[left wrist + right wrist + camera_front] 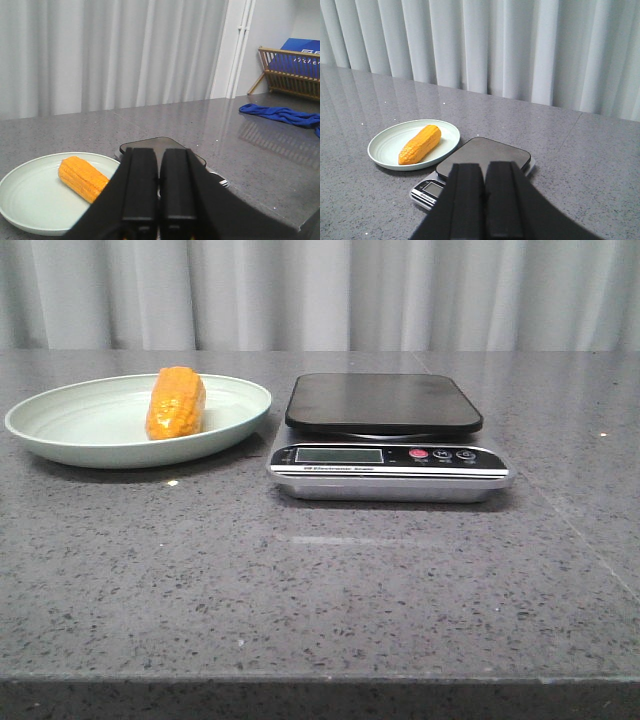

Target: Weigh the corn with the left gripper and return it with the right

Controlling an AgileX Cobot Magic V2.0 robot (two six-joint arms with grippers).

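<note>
The corn lies on the pale green plate, just beside the scale on the grey tabletop. My left tool and right tool hang above, fingers pressed together, empty. A blue cloth and wooden rack sit close together.

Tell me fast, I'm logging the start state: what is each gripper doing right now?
Left gripper: fingers closed together, holding nothing; the corn lies on the plate.
Right gripper: fingers closed together, holding nothing.

One corn, one plate, one scale, two tools.
</note>
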